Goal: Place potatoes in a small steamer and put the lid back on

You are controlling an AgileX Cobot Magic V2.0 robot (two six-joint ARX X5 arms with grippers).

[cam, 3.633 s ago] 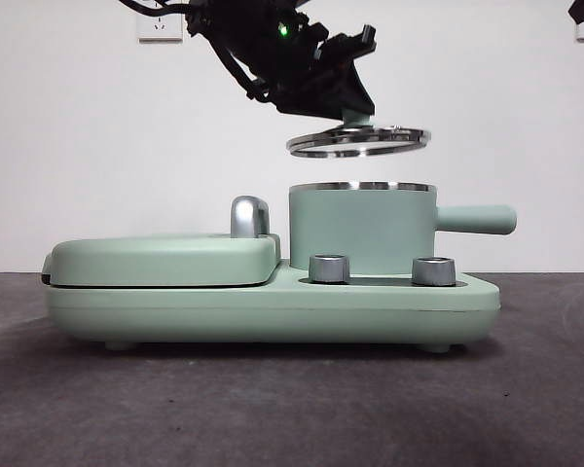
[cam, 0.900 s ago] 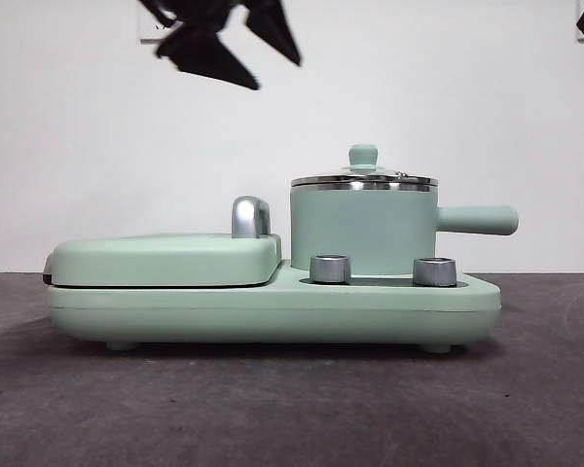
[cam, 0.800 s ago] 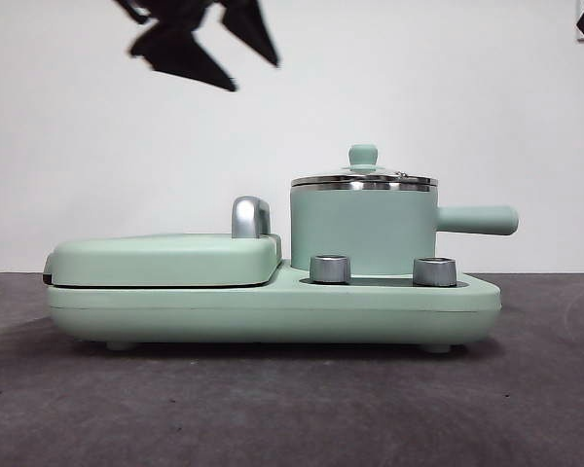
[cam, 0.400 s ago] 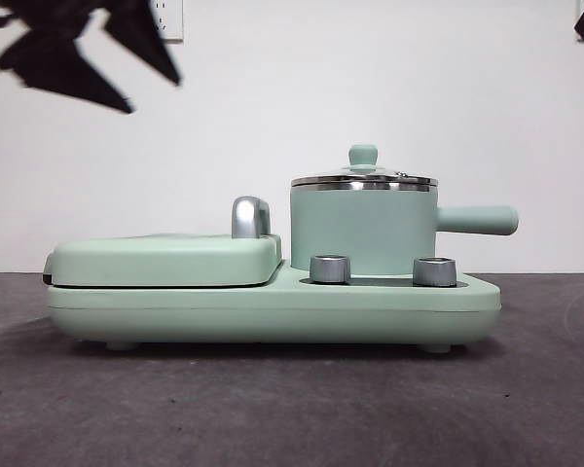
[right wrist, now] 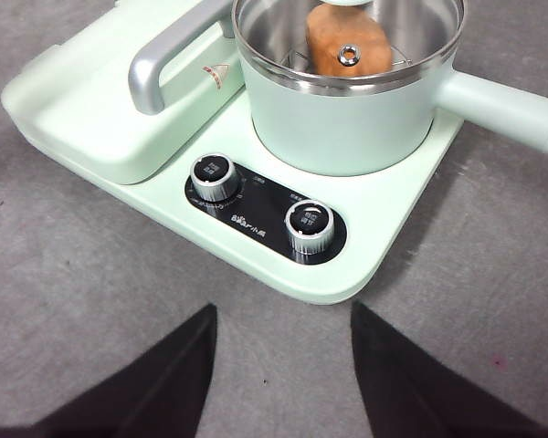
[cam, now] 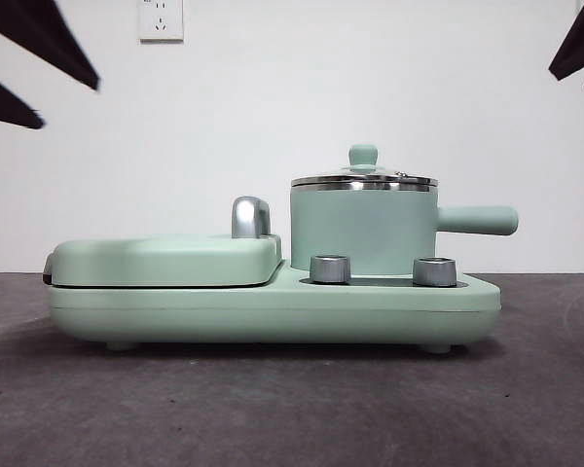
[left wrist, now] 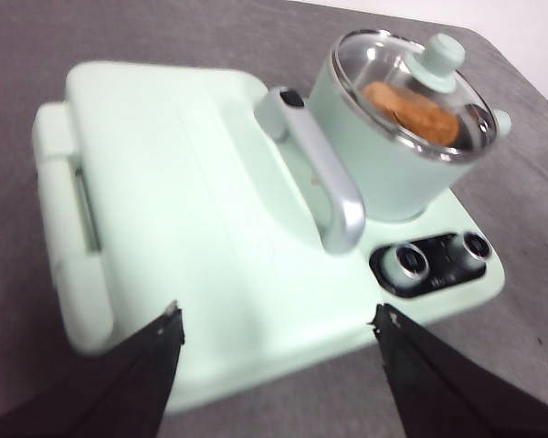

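The small steamer [cam: 363,232] stands on the right of the mint-green cooker base, its side handle [cam: 477,220] pointing right. The lid [cam: 363,179] sits on its steel rim, with the knob [cam: 363,156] upright. The potato [left wrist: 413,110] lies inside the pot and shows through the glass in the left wrist view and in the right wrist view [right wrist: 347,41]. My left gripper [cam: 68,105] is open and empty, high at the top left, far from the pot. My right gripper [cam: 569,83] is open and empty at the top right.
The flat green grill cover [cam: 165,258] with its chrome handle [cam: 250,216] fills the left of the cooker base [cam: 273,309]. Two steel knobs [cam: 330,269] [cam: 434,270] stand in front of the pot. Dark grey table [cam: 292,409] lies all around.
The lid, held above the pot 4.4 s ago, now rests on it. My left gripper has let go and drawn away to the left. My right gripper shows a little more at the top right.
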